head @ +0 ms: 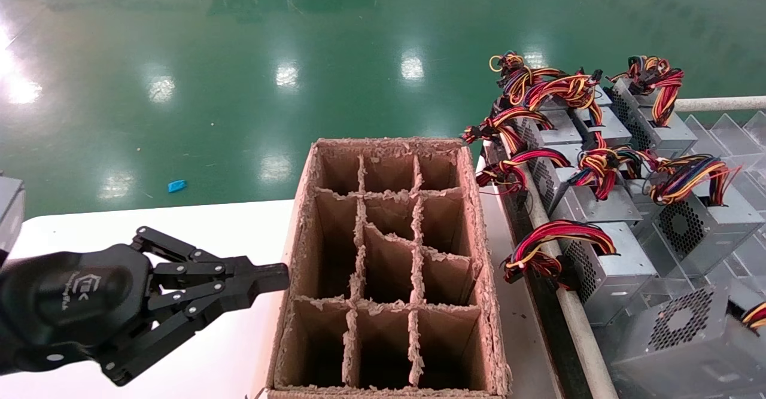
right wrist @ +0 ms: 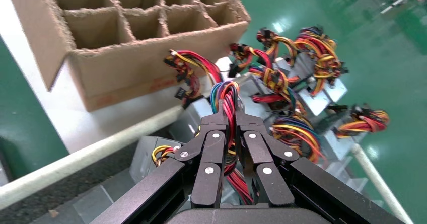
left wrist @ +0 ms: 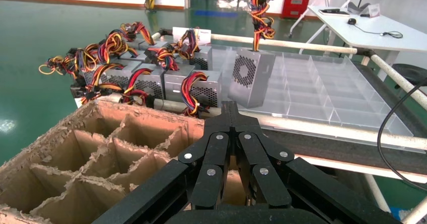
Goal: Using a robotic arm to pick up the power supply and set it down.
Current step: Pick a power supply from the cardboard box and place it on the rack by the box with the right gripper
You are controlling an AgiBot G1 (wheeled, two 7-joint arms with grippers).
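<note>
The right gripper [right wrist: 229,121] pinches the wire bundle of a grey sheet-metal power supply [left wrist: 249,78], lifted above the clear tray – heavy, swinging (a soft hold); left gripper [head: 263,279] pressed together.

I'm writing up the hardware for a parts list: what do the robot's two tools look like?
Both match. The left tool is glossy black, with linked bar fingers joined by silver rivets and a small white logo on its rounded body. The right tool shows the same black links and rivets. No sleeves show.
</note>
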